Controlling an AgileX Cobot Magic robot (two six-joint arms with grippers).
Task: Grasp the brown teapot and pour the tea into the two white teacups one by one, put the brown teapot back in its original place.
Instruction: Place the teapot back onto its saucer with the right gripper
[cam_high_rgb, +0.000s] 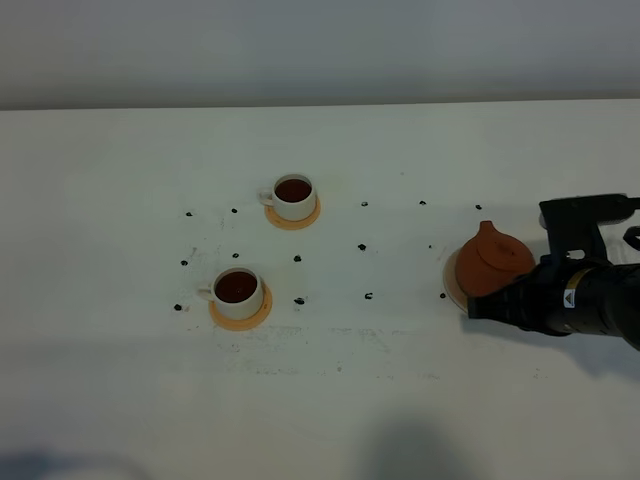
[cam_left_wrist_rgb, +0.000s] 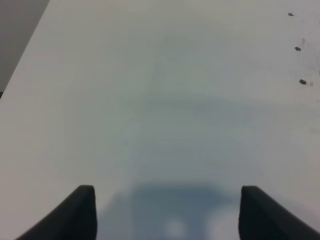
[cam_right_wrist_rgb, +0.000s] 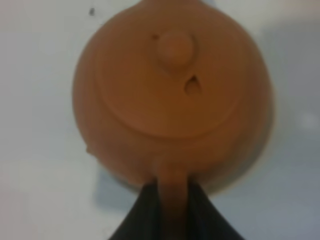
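The near cup (cam_high_rgb: 239, 291) sits closest to the high camera, left of the desk's (cam_high_rgb: 120, 180) middle, on a small orange-tan coaster (cam_high_rgb: 240, 311). It holds dark reddish-brown tea (cam_high_rgb: 235, 287), and its little handle points left. The far cup (cam_high_rgb: 294, 197) stands behind it and a little to the right, on its own orange-tan coaster (cam_high_rgb: 295, 219), also filled with tea (cam_high_rgb: 293, 189), handle to the left as well. The two cups are well apart from each other.

The teapot (cam_high_rgb: 491, 259) is at the right side of the desk, far from both cups. It rests on the pale disc (cam_high_rgb: 453, 278), whose rim shows at the pot's left edge. The lid with its knob is on. The right gripper (cam_right_wrist_rgb: 172, 207) comes in from the right edge, and in the right wrist view its dark fingers (cam_right_wrist_rgb: 142, 212) are clamped on the pot's handle, one on each side of it. The black arm covers the pot's right side in the high view.

Small dark marks (cam_high_rgb: 298, 259) dot the desk between and around the cups and toward the pot.

The left gripper (cam_left_wrist_rgb: 167, 212) shows only in its own wrist view: its two fingers (cam_left_wrist_rgb: 80, 210) stand wide apart over bare white desk with nothing between them, a few dark marks (cam_left_wrist_rgb: 297, 48) off to one side.
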